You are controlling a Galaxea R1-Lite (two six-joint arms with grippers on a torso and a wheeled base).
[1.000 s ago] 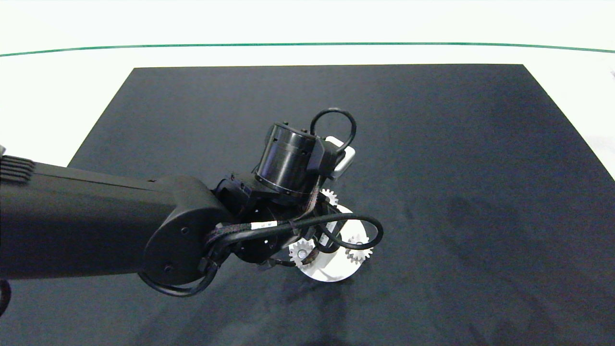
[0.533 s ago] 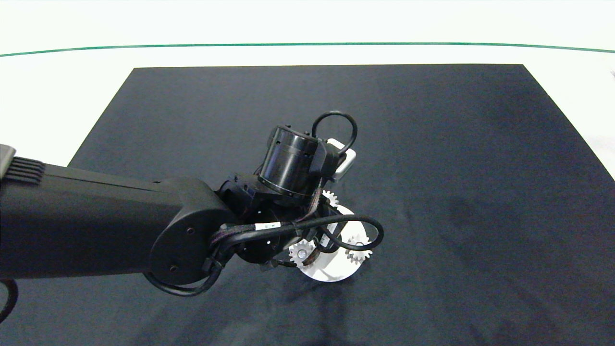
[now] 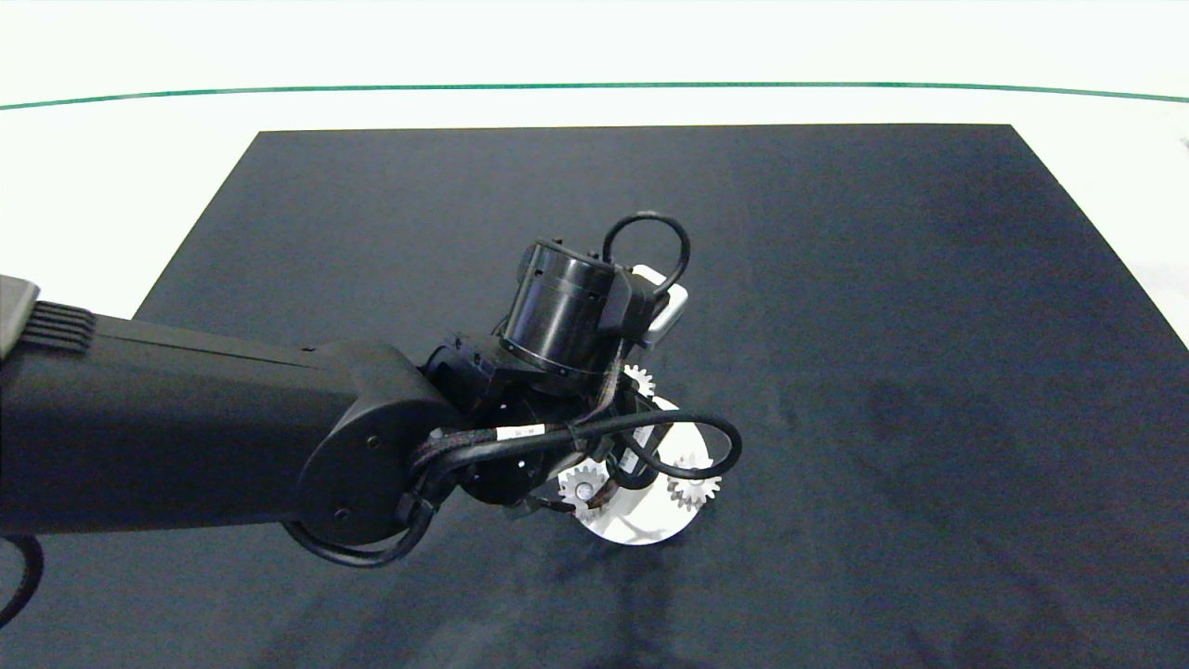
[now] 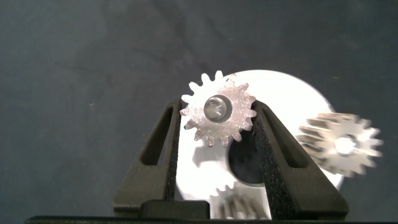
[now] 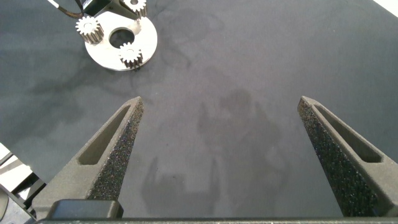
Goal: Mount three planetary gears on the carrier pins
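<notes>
Your left gripper (image 4: 217,124) has its fingers (image 4: 166,146) pinching one of the planetary gears (image 4: 218,109) by the teeth on either side, directly over the white disc (image 4: 292,93). A pale round shape fills that gear's bore, which looks like the tip of a carrier pin, though you cannot tell from the left wrist view how far down the gear sits.

A second gear (image 4: 342,144) stands on the disc just beside the outer edge of one finger, and the toothed rim of a third gear (image 4: 233,202) shows between the fingers, nearer the wrist.

In the head view your left arm (image 3: 186,437) reaches in from the left and covers much of the disc (image 3: 641,525); gears show at its near-left rim (image 3: 583,487), its right side (image 3: 694,480) and its far edge (image 3: 638,381).

Your right gripper (image 5: 217,109) hangs well away over bare black mat (image 5: 249,74), its fingers spread wide with nothing between them. From there you see the disc (image 5: 121,53) in the distance with two gears (image 5: 89,28) on it in full and a third partly hidden under the left gripper.

The mat lies on a white bench (image 3: 111,167).
</notes>
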